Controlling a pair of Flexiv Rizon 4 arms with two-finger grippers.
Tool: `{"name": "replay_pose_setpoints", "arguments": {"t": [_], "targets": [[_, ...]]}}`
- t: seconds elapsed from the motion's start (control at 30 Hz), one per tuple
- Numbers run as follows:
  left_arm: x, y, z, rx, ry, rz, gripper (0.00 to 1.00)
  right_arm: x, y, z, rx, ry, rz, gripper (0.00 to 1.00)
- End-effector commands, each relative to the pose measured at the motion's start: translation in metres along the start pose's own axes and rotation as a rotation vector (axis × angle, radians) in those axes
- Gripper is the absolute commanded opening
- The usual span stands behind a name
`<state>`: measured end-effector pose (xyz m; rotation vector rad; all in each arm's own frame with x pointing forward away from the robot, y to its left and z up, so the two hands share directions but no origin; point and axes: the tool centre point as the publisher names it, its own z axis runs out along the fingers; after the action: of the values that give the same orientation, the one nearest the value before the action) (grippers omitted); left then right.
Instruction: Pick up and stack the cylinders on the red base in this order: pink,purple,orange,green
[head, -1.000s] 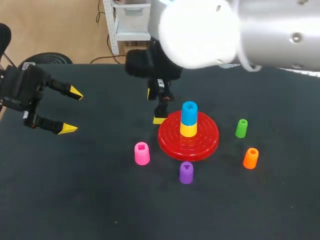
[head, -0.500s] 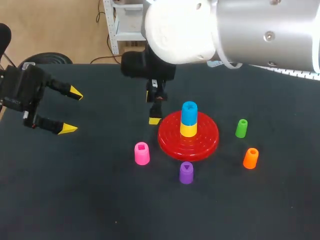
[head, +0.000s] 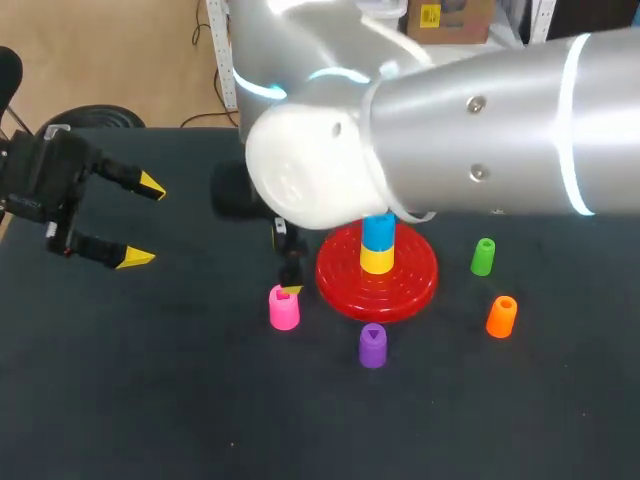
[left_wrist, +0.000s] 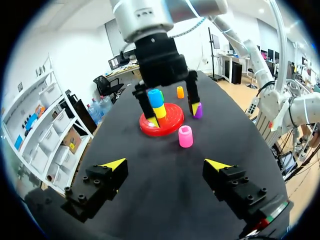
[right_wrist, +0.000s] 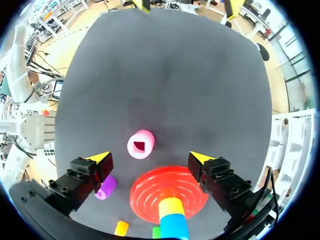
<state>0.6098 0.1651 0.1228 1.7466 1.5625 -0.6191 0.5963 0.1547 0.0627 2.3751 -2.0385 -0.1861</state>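
The red base carries a yellow cylinder with a blue one on top. The pink cylinder stands upright just left of the base. In front of the base is the purple cylinder, with orange and green to its right. My right gripper hangs open above the pink cylinder. The pink cylinder lies below it, between its finger lines and untouched. One yellow fingertip shows beside the pink cylinder. My left gripper is open and empty at the far left.
My right arm's bulky body reaches across the back middle of the table and hides the area behind the base. The dark tabletop runs from the left gripper to the pink cylinder.
My right arm swung left and forward, carrying its open gripper from behind the base's left rim to over the pink cylinder. The left arm and the cylinders stayed put.
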Motion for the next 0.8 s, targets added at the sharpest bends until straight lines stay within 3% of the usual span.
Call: {"name": "replay_pose_setpoints", "arguments": {"t": [0.03, 0.3, 0.8], "targets": [[0.001, 0.0, 0.0, -0.001, -0.003, 0.003, 1.0, 0.001, -0.001, 0.01, -0.005, -0.007, 0.001, 1.0], [0.001, 0.0, 0.0, -0.001, -0.003, 0.003, 1.0, 0.004, 0.004, 0.023, -0.045, -0.065, -0.004, 1.0], [0.001, 0.0, 0.0, -0.001, -0.003, 0.003, 1.0, -0.006, 0.013, 0.043, -0.074, -0.072, -0.019, 1.0]]}}
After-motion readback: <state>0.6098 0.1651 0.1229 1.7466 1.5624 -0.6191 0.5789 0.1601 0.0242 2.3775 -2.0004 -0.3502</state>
